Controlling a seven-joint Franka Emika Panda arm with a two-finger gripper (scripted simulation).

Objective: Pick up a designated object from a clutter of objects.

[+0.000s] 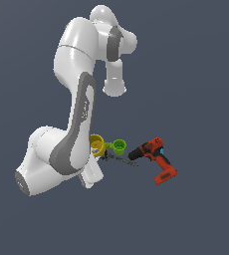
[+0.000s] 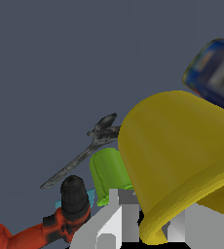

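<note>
Closed on the yellow cup (image 2: 182, 160): end effector (image 2: 153, 228) pinching the cup's rim, one finger (image 2: 116, 221) outside the wall, the other (image 2: 201, 228) apparently within the mouth, cup tilted and lying close against the fingers. In the exterior view, the cup (image 1: 97, 144) just beyond the end effector, mostly hidden behind the forearm; impossible to tell whether clear of the table or touching it. To do this step well: keep the squeeze firm but steady, since a thin tapered wall held at the rim can slip or swing; lift straight up and slowly, no twist at the wrist, until clear of the neighbours. Green cup (image 2: 109, 175) just beside the end effector's outer finger and near the yellow wall, so likely to be nudged by any sideways drift. Thin dark tool (image 2: 84, 153) a little farther out past the green cup; drill (image 2: 60, 219) near the outer finger too, its chuck pointing toward the cups. Blurred can (image 2: 214, 73) beyond the yellow cup on the far side from the end effector, close to it; contact not clear. Arm folded low: wrist link bulky toward the exterior view's left, forearm sloping steeply down to the clutter, wrist bent so the end effector meets the cup from the side and slightly above. Drill (image 1: 155, 158) well apart toward the exterior view's right.
</note>
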